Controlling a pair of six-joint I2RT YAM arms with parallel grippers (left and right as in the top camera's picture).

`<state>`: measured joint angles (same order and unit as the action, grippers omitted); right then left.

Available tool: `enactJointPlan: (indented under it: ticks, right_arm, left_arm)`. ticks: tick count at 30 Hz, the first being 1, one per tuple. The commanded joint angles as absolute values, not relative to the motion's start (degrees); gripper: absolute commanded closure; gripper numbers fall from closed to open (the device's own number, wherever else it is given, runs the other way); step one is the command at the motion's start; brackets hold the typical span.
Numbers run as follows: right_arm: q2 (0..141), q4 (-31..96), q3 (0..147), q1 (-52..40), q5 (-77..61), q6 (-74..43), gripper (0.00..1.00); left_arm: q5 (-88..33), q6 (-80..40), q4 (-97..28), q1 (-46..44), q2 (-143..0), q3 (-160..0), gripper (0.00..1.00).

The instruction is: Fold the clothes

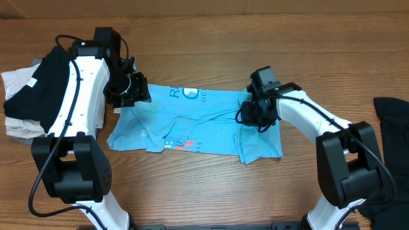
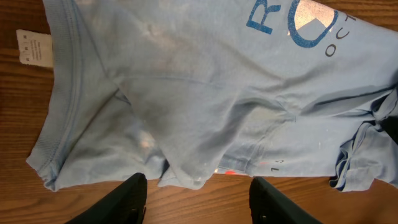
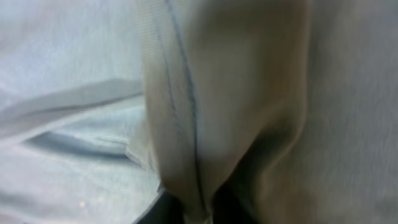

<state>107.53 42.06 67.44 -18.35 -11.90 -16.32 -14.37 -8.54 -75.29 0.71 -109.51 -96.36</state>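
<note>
blue shirt (image 1: 192, 121) lies mid-table (image 1: 204, 38), spread flat but rumpled, print side up, lower right corner already doubled over on itself. right gripper (image 1: 255, 115) is down on the shirt's right side, and the wrist view is nothing but cloth, with a ridge of it running into the dark fingers, so that reads as pinched on a fold of shirt. left gripper (image 2: 196, 199) hangs over the collar end with its fingers spread, nothing between them, bare wood just beneath. now the worries: that right pinch looks thin and bunched, so a lift could grab only the top layer and peel it off the one below, or drag the whole shirt sideways, since the left side isn't pinning anything. the creases across the middle could get folded in and leave a lumpy, skewed fold. the left fingers sit at the very hem, so a drop there might catch table instead of cloth. the collar (image 2: 62, 93) is curled, and the white tag (image 2: 32, 46) pokes out beside it. containers? none in sight: the black garment (image 1: 35, 83) on pale ones at far left and the dark garment (image 1: 390, 128) at far right lie straight on the table.
</note>
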Motion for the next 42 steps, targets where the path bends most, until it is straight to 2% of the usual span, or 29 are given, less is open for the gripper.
enactJointPlan:
  ticks: [1,5,9,15,22,27,31,35,37,42]
  right_arm:
    - [106.56,41.91,71.31,-16.97,-19.68,-12.49,0.7]
    - [104.49,42.59,72.53,-16.45,-24.08,-10.17,0.53]
    - [102.61,49.06,72.58,-15.4,-19.16,-10.0,0.49]
    - [102.54,64.36,70.81,-15.9,-18.04,-10.02,0.53]
    - [102.56,57.95,63.57,-21.82,-17.56,-10.94,0.56]
    - [102.61,55.64,60.1,-24.38,-8.1,-16.82,0.54]
    - [102.61,54.85,59.53,-24.38,-8.19,-17.93,0.65]
    - [102.56,54.48,59.77,-24.38,-10.87,-18.0,0.87]
    - [102.21,55.05,60.66,-24.38,-12.51,-17.5,0.94]
    - [100.03,59.07,64.53,-24.36,-12.95,-17.15,0.96]
  left_arm:
    - [-15.09,-7.73,-75.37,0.3,-109.38,-96.53,0.43]
    - [-15.09,-7.73,-74.91,0.3,-109.38,-96.53,0.43]
    - [-15.09,-7.73,-74.96,0.3,-109.38,-96.53,0.43]
    - [-15.07,-7.7,-74.5,0.3,-109.38,-96.53,0.41]
    - [-15.09,-7.7,-74.04,0.3,-109.38,-96.53,0.41]
    - [-15.09,-7.7,-74.28,0.3,-109.38,-96.53,0.41]
    - [-15.09,-7.7,-74.17,0.3,-109.38,-96.53,0.41]
    - [-15.09,-7.7,-73.76,0.3,-109.38,-96.53,0.4]
    - [-15.09,-7.7,-73.78,0.3,-109.38,-96.53,0.4]
    - [-15.09,-7.7,-73.87,0.3,-109.38,-96.53,0.4]
